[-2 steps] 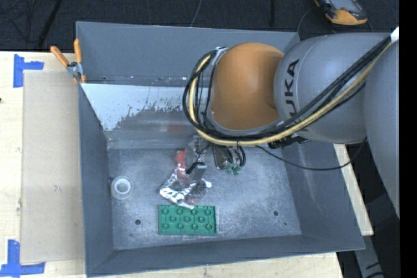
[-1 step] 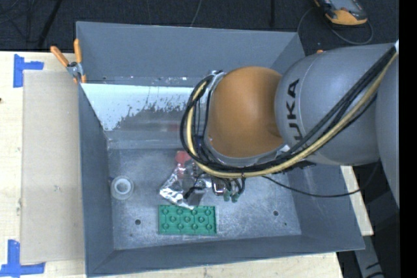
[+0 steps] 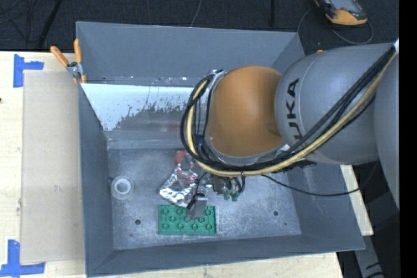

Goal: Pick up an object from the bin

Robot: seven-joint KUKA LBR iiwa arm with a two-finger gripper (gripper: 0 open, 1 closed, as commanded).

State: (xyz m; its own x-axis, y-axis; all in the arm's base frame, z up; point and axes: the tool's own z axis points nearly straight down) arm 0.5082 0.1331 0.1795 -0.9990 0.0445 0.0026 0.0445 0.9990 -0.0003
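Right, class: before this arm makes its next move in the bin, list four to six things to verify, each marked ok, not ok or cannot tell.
1. Gripper is down inside the bin, at the far edge of the green studded plate: ok.
2. Green studded plate lies flat on the bin floor: ok.
3. Crumpled silver wrapper sits right beside the gripper and may get in its way: not ok.
4. Clear ring lies apart, to the left: ok.
5. Whether the gripper holds anything: cannot tell.
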